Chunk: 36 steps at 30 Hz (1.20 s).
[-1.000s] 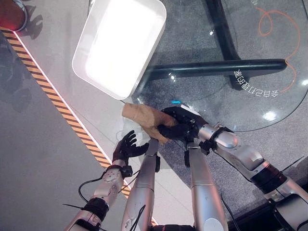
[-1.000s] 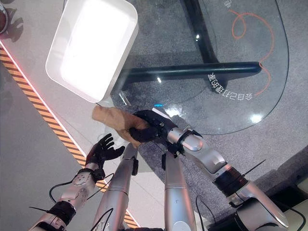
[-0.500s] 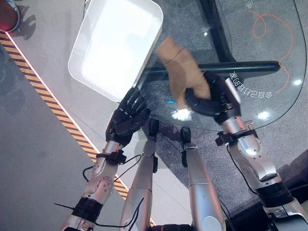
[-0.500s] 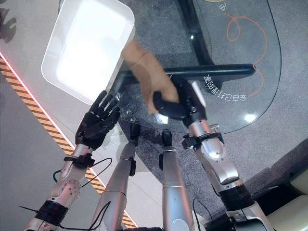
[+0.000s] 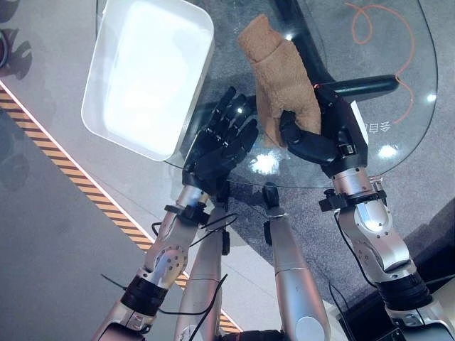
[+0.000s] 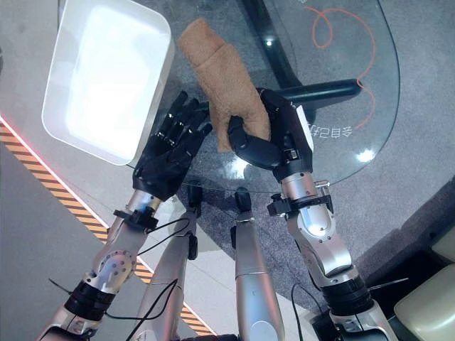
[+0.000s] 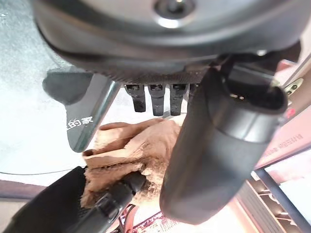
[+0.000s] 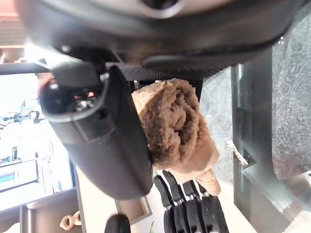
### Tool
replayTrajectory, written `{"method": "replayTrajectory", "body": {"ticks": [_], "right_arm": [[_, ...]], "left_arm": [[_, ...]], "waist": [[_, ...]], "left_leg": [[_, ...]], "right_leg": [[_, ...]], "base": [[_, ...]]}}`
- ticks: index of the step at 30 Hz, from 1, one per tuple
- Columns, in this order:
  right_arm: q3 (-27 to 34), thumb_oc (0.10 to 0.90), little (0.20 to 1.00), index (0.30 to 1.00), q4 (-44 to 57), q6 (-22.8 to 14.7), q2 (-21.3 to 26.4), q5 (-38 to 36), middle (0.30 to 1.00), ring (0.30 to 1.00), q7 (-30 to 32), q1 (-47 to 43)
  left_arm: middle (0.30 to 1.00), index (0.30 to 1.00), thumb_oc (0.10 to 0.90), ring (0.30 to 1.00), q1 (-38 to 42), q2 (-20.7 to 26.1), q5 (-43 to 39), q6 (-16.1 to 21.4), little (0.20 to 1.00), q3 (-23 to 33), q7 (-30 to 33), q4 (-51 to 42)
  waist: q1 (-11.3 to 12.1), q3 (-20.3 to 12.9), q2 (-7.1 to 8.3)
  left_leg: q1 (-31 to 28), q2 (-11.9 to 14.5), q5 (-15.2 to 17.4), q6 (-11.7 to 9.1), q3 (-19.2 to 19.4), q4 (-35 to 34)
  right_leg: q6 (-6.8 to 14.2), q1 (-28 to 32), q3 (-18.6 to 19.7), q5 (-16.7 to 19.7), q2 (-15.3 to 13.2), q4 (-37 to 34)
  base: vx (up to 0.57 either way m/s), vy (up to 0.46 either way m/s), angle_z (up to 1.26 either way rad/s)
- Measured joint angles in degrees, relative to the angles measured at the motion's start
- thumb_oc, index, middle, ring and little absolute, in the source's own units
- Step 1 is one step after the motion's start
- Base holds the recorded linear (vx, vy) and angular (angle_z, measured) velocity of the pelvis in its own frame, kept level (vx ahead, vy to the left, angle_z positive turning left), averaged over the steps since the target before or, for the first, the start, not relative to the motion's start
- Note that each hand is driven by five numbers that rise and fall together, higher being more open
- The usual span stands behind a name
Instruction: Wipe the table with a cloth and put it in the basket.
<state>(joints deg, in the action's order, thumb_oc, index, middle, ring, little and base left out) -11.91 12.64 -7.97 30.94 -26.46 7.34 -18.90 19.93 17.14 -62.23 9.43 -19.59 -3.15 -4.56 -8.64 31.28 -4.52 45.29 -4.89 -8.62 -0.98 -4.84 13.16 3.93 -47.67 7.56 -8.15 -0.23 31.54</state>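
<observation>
A tan cloth (image 5: 277, 71) hangs upright above the round glass table (image 5: 405, 114), its lower end bunched in my right hand (image 5: 323, 135), whose fingers are curled round it. In the right wrist view the cloth (image 8: 172, 126) is rolled up against the thumb (image 8: 102, 141). My left hand (image 5: 217, 142) is raised just left of the cloth with its fingers straight and spread, and I cannot tell whether the fingertips touch it. The left wrist view shows the cloth (image 7: 131, 150) past this hand's thumb (image 7: 218, 145). The white basket (image 5: 142, 71) stands at the table's left edge.
A dark table base bar (image 5: 362, 85) shows through the glass, and an orange scribble (image 5: 370, 21) marks the far part of the tabletop. Orange-and-black striped tape (image 5: 85, 192) crosses the floor to the left. Grey carpet lies under the table.
My right hand has carried the cloth from the table's near edge up and over the glass. My left hand has risen from low by the table's near edge to beside the cloth.
</observation>
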Motion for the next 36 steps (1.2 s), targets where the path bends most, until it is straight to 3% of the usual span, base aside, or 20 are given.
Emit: {"method": "replayTrajectory", "body": {"ticks": [5,9,21,27,33,36], "right_arm": [[-2.9,0.1,0.2,0.3,0.0,0.4,0.0,0.0,0.3,0.3,-1.3,-1.6],[-6.0,0.1,0.2,0.3,0.0,3.0,-0.3,0.0,0.3,0.3,-1.5,-3.5],[-7.5,0.1,0.2,0.3,0.0,6.3,-1.5,0.5,0.3,0.3,-1.8,-6.5],[-8.6,0.1,0.2,0.3,0.0,7.3,-0.2,1.8,0.3,0.3,-8.9,-6.2],[-9.8,0.1,0.2,0.3,1.3,13.5,3.7,3.3,0.3,0.3,-14.0,-8.9],[-9.5,0.1,0.2,0.3,1.5,13.8,4.1,4.0,0.3,0.3,-14.4,-9.7]], "left_arm": [[0.9,0.9,0.8,0.9,0.8,-0.7,-0.1,-0.8,0.9,-0.7,1.1,-0.1],[0.9,0.9,0.8,0.9,1.9,-0.8,-3.2,-0.6,0.9,-2.3,1.5,-0.1],[0.9,0.9,0.8,0.9,2.6,-0.8,-11.6,1.6,0.9,-4.0,1.0,-0.6],[0.9,0.9,0.8,0.9,-5.0,4.0,-19.4,-0.5,0.9,0.4,-14.6,0.6],[0.9,0.9,0.8,0.9,-6.6,4.9,-20.2,0.8,0.9,0.2,-14.8,0.5],[0.9,0.9,0.8,0.9,-6.1,4.8,-20.1,1.9,0.9,-0.6,-13.4,-0.1]], "waist": [[-0.1,0.0,0.07],[-0.3,0.0,0.08],[-0.2,0.0,0.1],[0.5,0.0,0.08],[2.9,0.0,0.08],[2.8,0.0,0.13]], "left_leg": [[-0.2,0.3,0.2,0.2,1.1,0.0],[-0.2,0.4,0.2,0.3,1.2,-0.1],[-0.1,0.4,0.2,0.3,1.3,-0.1],[-0.2,0.7,0.3,0.2,1.3,-0.1],[-0.1,0.4,0.4,-0.2,1.0,-0.2],[0.6,0.3,0.5,0.0,0.9,-0.1]], "right_leg": [[0.1,0.0,0.8,0.5,0.2,-0.8],[0.2,0.0,0.8,0.7,0.2,-0.9],[0.2,0.0,0.9,0.7,0.2,-1.2],[0.2,0.2,0.8,0.7,0.4,-1.1],[0.2,0.0,0.5,0.6,0.1,-0.8],[0.3,-0.6,0.5,0.5,0.1,-0.8]], "base": [[0.0,0.025,-0.1],[0.0,0.009,-0.01],[0.0,0.011,0.0],[0.0,0.005,0.0],[-0.02,-0.048,0.06],[0.0,-0.01,0.01]]}}
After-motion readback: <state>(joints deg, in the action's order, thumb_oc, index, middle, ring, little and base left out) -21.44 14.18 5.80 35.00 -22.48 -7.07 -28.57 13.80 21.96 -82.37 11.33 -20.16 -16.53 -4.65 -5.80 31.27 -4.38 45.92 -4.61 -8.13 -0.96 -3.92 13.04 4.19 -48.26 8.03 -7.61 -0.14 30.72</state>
